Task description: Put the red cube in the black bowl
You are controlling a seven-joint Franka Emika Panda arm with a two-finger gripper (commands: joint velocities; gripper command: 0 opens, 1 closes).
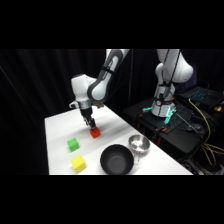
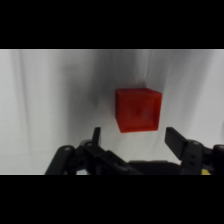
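Observation:
The red cube (image 1: 95, 132) sits on the white table (image 1: 60, 122), back of the middle. My gripper (image 1: 90, 125) hangs directly above it, nearly touching. In the wrist view the red cube (image 2: 138, 110) lies just ahead of the gap between the two fingers, and my gripper (image 2: 135, 136) is open with nothing between them. One fingertip (image 2: 96, 135) stands left of the cube, the other to its right. The black bowl (image 1: 117, 159) rests near the table's front edge, empty as far as I can see.
A green cube (image 1: 73, 145) and a yellow cube (image 1: 78, 163) lie on the left half of the table. A shiny metal bowl (image 1: 139, 144) stands just right of the black bowl. A dark stand with cables (image 1: 200, 112) is off the table's right.

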